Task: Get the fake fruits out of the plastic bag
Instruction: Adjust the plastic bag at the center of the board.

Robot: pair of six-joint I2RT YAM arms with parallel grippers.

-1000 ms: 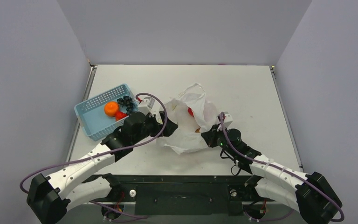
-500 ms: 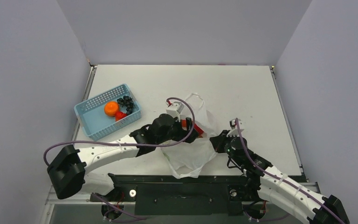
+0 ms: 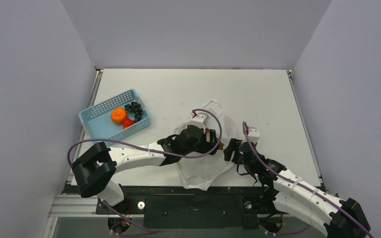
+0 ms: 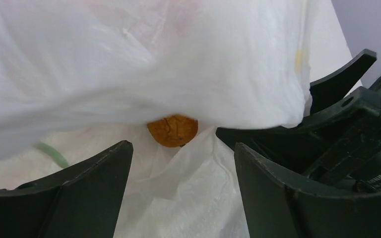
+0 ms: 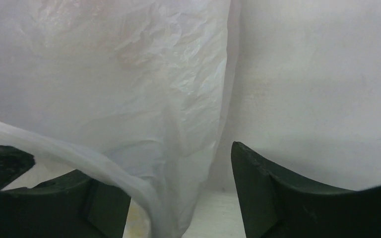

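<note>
Item: right gripper (image 5: 178, 168), nearest; jaws stood apart, a band of film draped over one finger, nothing pinched

Item: left gripper (image 4: 181, 146), just beside it at ten o'clock; jaws spread wide, empty

Item: plastic bag (image 3: 201, 168), thin, crinkled, translucent white, slumped beneath both tools

Item: small yellowish-brown piece (image 4: 172, 130), rounded, matt, with a cracked-looking skin; lay at twelve o'clock of the left gripper, half tucked under a fold of the bag

Step judged: seizing this piece. Best done by advancing low under the fold and closing on hard plastic only, not film, with the right gripper lifting the fold clear

Item: blue basket (image 3: 95, 128), perforated, rigid, at ten o'clock of the bag; held a glossy round orange (image 3: 118, 115), a knobbly dark grape bunch (image 3: 135, 110) and a red strawberry piece (image 3: 127, 124)
</note>
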